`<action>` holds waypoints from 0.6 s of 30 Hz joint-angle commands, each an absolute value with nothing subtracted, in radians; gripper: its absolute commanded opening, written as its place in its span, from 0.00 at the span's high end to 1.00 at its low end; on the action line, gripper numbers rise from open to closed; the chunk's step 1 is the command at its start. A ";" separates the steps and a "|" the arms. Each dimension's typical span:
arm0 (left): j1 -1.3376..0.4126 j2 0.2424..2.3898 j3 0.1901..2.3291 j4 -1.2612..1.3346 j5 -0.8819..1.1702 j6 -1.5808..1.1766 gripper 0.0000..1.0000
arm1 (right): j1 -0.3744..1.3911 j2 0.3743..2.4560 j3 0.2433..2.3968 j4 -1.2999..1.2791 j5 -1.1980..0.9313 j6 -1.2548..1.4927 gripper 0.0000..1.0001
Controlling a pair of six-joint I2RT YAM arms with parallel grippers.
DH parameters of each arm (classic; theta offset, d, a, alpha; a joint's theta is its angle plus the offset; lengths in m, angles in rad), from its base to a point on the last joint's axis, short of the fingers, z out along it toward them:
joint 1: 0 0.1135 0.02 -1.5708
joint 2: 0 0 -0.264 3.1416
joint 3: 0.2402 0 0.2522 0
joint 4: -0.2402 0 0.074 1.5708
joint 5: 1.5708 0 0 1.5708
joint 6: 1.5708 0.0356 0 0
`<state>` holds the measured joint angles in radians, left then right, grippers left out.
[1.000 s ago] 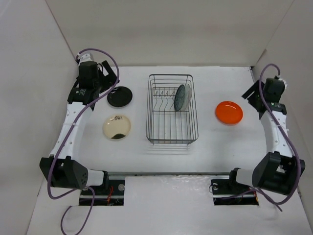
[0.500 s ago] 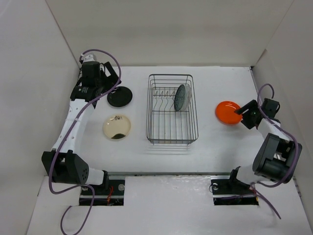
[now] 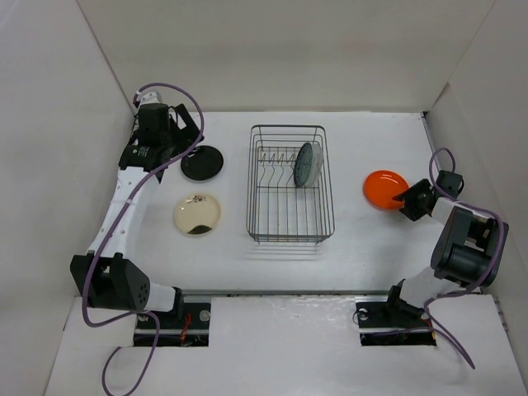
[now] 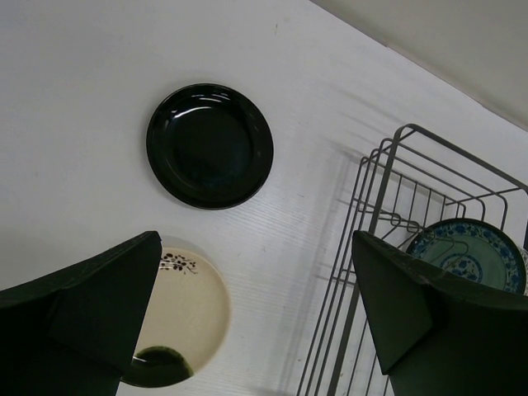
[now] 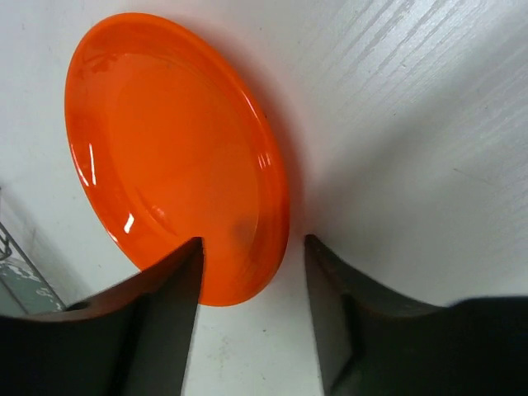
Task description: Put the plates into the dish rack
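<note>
The orange plate lies flat on the table right of the dish rack. My right gripper is open at the plate's right edge. In the right wrist view one finger is over the orange plate and the other is over the table beside it. The teal patterned plate stands upright in the rack. The black plate and the cream plate lie left of the rack. My left gripper hangs open and empty above the black plate. The clear glass plate does not show.
White walls close in the table on the left, back and right; the right wall is close behind my right arm. In the left wrist view the rack's wire corner with the teal plate is at right, and the cream plate is below.
My right arm has swung down from the back right corner and brought its open gripper to the orange plate's right edge. The left arm has hardly moved.
</note>
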<state>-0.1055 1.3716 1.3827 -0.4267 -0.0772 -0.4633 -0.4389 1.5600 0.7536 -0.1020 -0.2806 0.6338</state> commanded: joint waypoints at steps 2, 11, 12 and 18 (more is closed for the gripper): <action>-0.107 1.347 1.408 -0.399 -0.098 -0.462 0.00 | -0.440 1.574 0.790 -0.048 -0.261 0.641 0.50; -0.098 1.347 1.408 -0.408 -0.133 -0.462 0.00 | -0.440 1.601 0.857 -0.159 -0.206 0.641 0.76; -0.098 1.347 1.408 -0.408 -0.133 -0.462 0.00 | -0.440 1.601 0.867 -0.160 -0.206 0.641 0.78; -0.098 1.347 1.408 -0.408 -0.143 -0.462 0.00 | -0.440 1.611 0.887 -0.184 -0.186 0.641 0.99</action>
<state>-0.1028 1.3716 1.3827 -0.4271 -0.1234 -0.4629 -0.4389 1.6112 0.8463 -0.1726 -0.2096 0.6430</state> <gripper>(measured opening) 0.997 0.041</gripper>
